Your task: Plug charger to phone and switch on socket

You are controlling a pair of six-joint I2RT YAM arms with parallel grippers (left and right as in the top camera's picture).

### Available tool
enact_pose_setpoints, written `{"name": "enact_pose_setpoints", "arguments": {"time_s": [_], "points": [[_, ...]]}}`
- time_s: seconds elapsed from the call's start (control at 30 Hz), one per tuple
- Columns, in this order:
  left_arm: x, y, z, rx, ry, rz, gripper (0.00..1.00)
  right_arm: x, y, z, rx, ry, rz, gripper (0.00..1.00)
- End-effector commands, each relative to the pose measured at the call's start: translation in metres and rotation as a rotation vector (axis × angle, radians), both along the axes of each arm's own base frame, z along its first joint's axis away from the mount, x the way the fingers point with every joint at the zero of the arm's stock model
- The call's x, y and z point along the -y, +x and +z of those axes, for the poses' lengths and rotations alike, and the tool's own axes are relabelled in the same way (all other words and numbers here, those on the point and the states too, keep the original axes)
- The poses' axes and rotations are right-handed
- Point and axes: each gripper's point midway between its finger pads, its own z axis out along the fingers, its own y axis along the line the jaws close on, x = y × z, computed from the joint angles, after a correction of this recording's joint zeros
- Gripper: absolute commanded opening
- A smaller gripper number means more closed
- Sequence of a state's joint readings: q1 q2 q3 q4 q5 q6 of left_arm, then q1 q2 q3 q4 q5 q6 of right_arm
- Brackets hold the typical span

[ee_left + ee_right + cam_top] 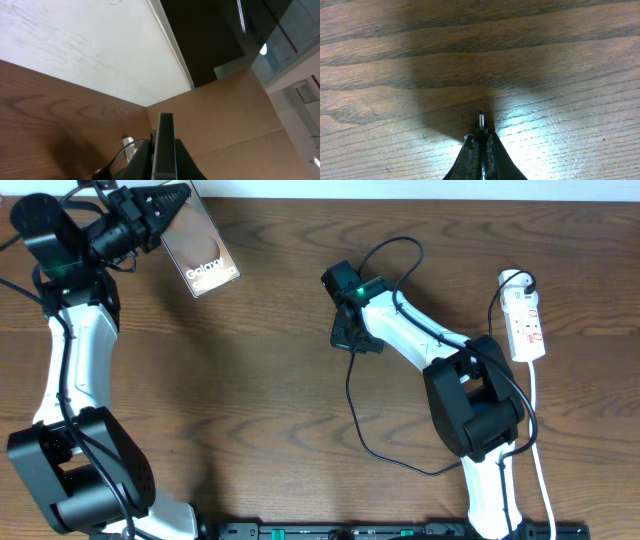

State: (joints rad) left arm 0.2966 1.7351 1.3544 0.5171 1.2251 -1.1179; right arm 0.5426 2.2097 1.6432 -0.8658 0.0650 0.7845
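Observation:
The phone [203, 248], a pale slab with white "Galaxy" lettering, is at the table's far left, and my left gripper [168, 204] is shut on its upper end. In the left wrist view the phone [164, 142] stands edge-on, clamped between both jaws. My right gripper [353, 336] is near the table's middle, shut on the charger's plug. Its small metal tip [480, 120] pokes out past the closed fingertips of the right gripper [480, 137], just above the wood. The charger cable [352, 405] trails toward the front. The white socket [525, 320] lies at the far right.
The socket's white lead [536, 430] runs down the right side toward the table's front edge. My right arm's base [475, 405] stands between the charger cable and the socket. A pale wall [75, 45] rises behind the table.

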Motion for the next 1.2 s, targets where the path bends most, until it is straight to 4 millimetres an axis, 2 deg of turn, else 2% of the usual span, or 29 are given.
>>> {"name": "enact_pose_setpoints", "arguments": {"time_s": [0.0,0.07,0.2,0.27,0.33,0.47,0.57,0.7,0.93,1.17], "points": [[0.002,-0.006,0.020,0.060,0.024,-0.012,0.07,0.000,-0.002,-0.002,-0.006,0.005,0.002,0.01],[0.002,-0.006,0.020,0.060,0.024,-0.012,0.08,-0.016,-0.001,-0.001,-0.011,0.079,0.081,0.01],[0.002,-0.006,0.020,0.060,0.024,-0.011,0.07,-0.078,-0.003,0.018,0.007,0.410,0.393,0.01],[0.002,-0.006,0.020,0.060,0.024,-0.012,0.07,-0.111,-0.012,0.041,0.036,0.627,0.580,0.01],[0.002,-0.006,0.020,0.060,0.024,-0.011,0.07,-0.133,-0.025,0.065,0.066,0.809,0.736,0.01],[0.002,-0.006,0.020,0.060,0.024,-0.011,0.07,-0.156,-0.048,0.111,0.124,1.113,0.953,0.01],[0.002,-0.006,0.020,0.060,0.024,-0.011,0.07,-0.162,-0.061,0.143,0.167,1.306,1.065,0.01],[0.002,-0.006,0.020,0.068,0.030,-0.011,0.08,-0.164,-0.069,0.171,0.225,1.453,1.173,0.01],[0.002,-0.006,0.020,0.070,0.032,-0.010,0.08,-0.163,-0.074,0.188,0.244,1.538,1.233,0.01],[0.001,-0.005,0.020,0.071,0.032,-0.002,0.07,-0.165,-0.071,0.192,0.236,1.538,1.226,0.01]]}}
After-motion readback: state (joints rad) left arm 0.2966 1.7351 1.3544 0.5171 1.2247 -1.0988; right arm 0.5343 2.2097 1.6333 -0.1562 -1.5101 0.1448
